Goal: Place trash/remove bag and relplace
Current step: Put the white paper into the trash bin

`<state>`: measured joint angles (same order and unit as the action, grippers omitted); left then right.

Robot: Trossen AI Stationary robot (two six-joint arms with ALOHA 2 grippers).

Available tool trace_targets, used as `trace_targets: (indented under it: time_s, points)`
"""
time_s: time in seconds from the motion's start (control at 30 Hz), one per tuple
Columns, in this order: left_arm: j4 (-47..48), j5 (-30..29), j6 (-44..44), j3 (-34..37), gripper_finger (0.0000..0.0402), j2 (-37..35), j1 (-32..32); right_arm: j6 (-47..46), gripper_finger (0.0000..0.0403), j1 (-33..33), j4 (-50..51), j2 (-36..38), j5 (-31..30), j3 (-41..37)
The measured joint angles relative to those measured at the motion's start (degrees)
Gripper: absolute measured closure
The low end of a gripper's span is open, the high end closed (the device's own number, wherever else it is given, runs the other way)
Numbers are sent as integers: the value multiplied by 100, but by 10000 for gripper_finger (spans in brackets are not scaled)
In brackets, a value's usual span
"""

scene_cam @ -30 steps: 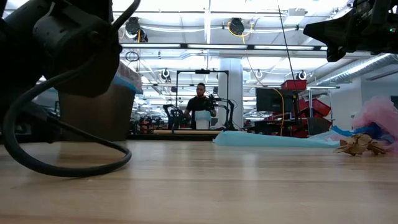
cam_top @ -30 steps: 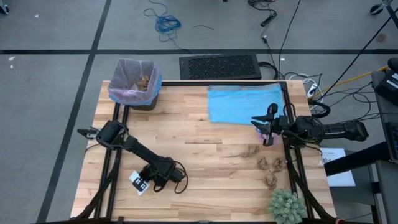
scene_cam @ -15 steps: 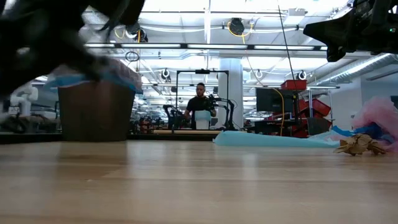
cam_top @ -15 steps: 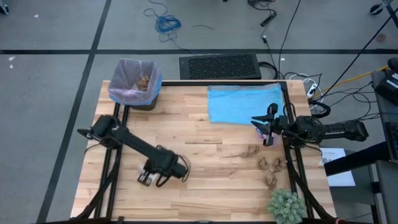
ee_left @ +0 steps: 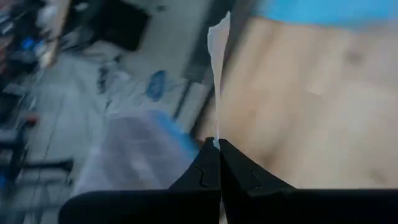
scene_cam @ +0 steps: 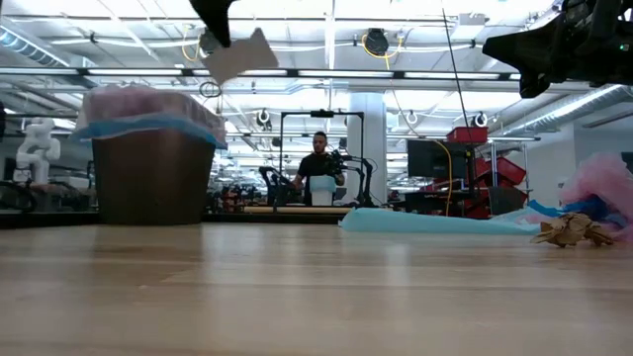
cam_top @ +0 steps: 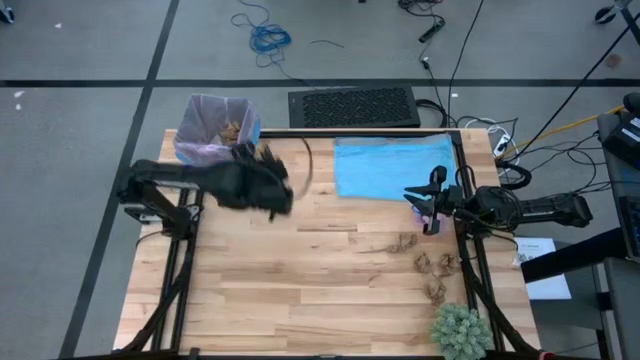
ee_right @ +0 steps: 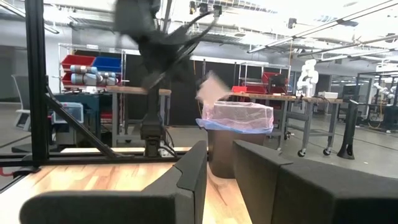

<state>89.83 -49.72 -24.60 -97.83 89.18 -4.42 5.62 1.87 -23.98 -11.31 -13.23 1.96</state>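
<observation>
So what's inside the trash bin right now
The bin is lined with the lavender bag, and a few brown paper wads lie inside near one wall. Anything under them, and the bin's bottom, is covered, so I can't tell what else is in there.

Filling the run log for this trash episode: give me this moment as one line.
left gripper: shut on white paper scrap, raised near bin | right gripper: idle at right edge | brown wads: on table
</observation>
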Motion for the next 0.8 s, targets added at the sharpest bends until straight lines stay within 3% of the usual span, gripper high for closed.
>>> trace_targets:
  time_s: [0.2, 0.3, 0.8]
  points:
    - [-14, -747, 308, -219, 401, -379, 1172, -1, 332, 0, 17, -2, 0, 0]
    - [15, -755, 448, -228, 401, -501, 1816, 1, 332, 0, 15, 0, 0, 0]
    - [8, 1338, 748, -187, 402, -526, 4031, 1, 332, 2, 75, -2, -2, 0]
